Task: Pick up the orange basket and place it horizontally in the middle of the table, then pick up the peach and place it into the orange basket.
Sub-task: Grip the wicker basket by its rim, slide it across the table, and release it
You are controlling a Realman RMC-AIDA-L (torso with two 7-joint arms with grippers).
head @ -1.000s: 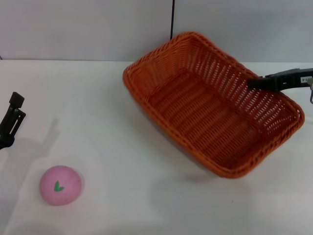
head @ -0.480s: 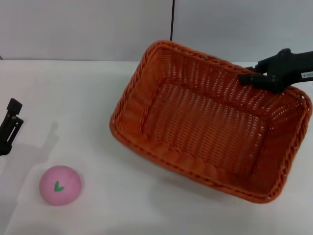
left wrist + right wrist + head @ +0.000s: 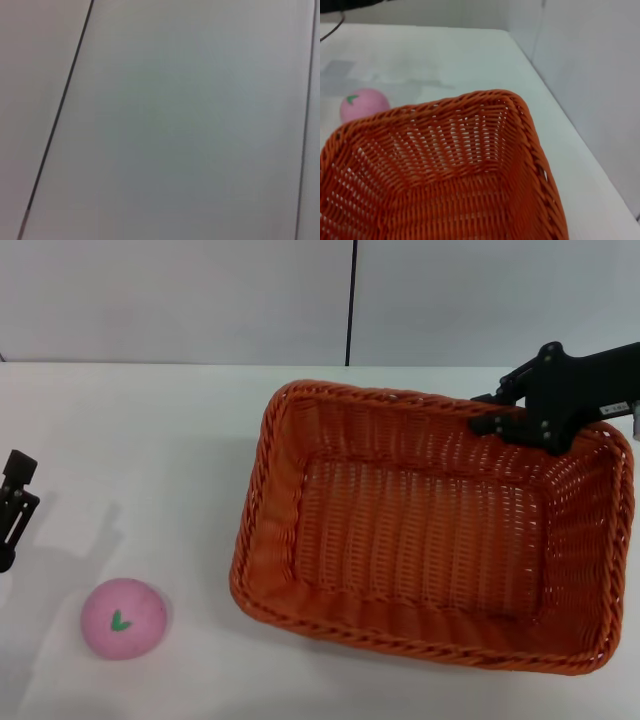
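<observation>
The orange basket (image 3: 268,525) lies with its long side running left to right on the white table (image 3: 150,420), right of centre, its opening facing up. My right gripper (image 3: 497,412) reaches in from the right and is shut on the basket's far rim near the right corner. In the right wrist view the basket's woven inside (image 3: 445,170) fills the foreground, with the peach (image 3: 364,104) beyond its rim. The pink peach (image 3: 123,617), green leaf mark facing me, rests on the table at the front left, well apart from the basket. My left gripper (image 3: 14,506) hangs at the far left edge.
A grey wall with a dark vertical seam (image 3: 351,300) stands behind the table's far edge. The left wrist view shows only that wall. Bare tabletop (image 3: 190,490) lies between the peach and the basket.
The basket has turned from a diagonal pose to a crosswise one, held by the right gripper throughout. The left gripper has drifted slightly leftward. The peach has not moved.
</observation>
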